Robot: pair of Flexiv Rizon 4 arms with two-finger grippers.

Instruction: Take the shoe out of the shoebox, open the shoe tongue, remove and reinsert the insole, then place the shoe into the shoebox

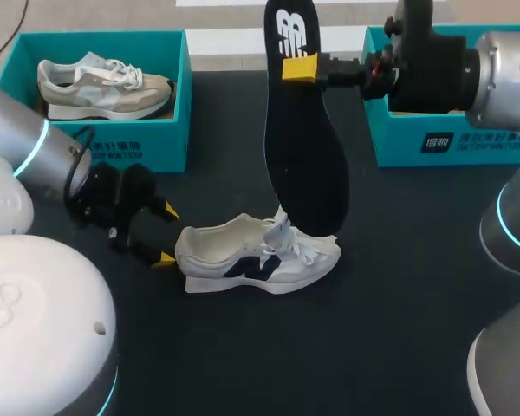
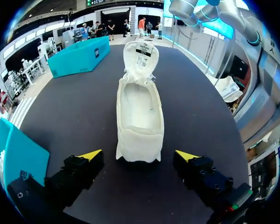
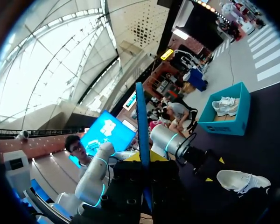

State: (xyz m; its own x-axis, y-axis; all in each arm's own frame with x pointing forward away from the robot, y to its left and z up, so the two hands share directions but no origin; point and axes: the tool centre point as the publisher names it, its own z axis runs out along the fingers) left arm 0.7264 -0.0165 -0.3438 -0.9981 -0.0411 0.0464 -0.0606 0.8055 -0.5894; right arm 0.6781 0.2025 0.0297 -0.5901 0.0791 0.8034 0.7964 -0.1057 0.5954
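Right gripper (image 1: 299,68) pinches insole (image 1: 303,156) upright, lower end near shoe (image 1: 256,256) laces, mid-table. Left gripper (image 1: 166,234) spread, flanking heel, no contact. Left box (image 1: 156,143), right box (image 1: 433,139) at far edge, well apart.

White shoe (image 1: 260,260) with a navy side mark, black insole (image 1: 305,156), teal shoebox (image 1: 147,143), black table (image 1: 416,303).

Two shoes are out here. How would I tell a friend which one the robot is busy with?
Look at the middle of the dark table, not the teal shoebox at its far left. The white shoe stands on its sole, heel toward the open left gripper. Unlike the beige shoe in the box, it has a dark side logo, and a black insole is held upright over it.
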